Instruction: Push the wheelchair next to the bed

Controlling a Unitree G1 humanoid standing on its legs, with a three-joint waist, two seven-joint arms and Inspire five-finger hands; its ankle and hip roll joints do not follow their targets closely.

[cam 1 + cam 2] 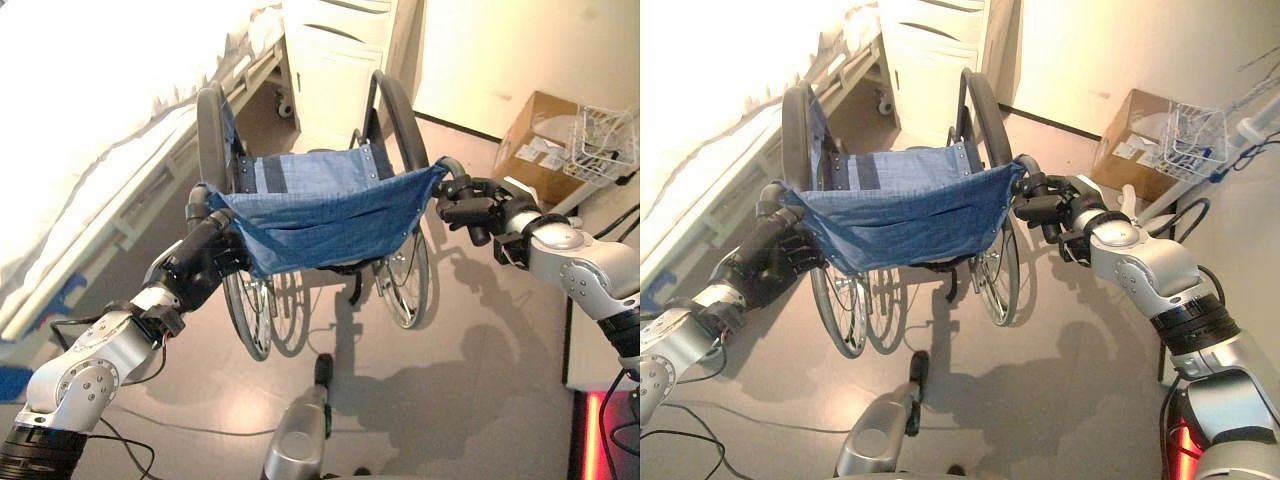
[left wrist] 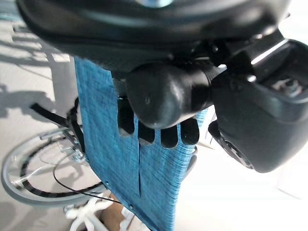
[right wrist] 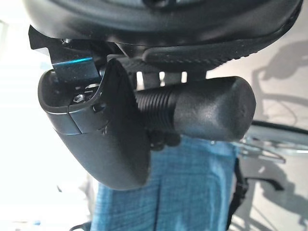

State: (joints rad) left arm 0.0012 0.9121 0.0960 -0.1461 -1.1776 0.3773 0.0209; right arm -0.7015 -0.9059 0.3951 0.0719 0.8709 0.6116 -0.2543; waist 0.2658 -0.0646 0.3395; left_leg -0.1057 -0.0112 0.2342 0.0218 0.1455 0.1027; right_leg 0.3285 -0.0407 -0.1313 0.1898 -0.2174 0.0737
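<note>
Fingers of both hands, left [image 1: 205, 262] and right [image 1: 470, 208], curl round the wheelchair's [image 1: 320, 200] push handles beside the bed [image 1: 90, 150]

You see two silver-grey arms with rounded, screw-studded joint housings and black ribbed cuffs. The left hand [image 1: 205, 262] and right hand [image 1: 478, 208] are dark, matte, segmented. A red light strip glows at five o'clock.

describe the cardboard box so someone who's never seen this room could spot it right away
Start at the wheelchair with the blue cloth back in the middle of the floor, then look past its right wheel to the far wall. The cardboard box sits on the floor there. It is the only brown thing, with a white wire basket right beside it.
</note>
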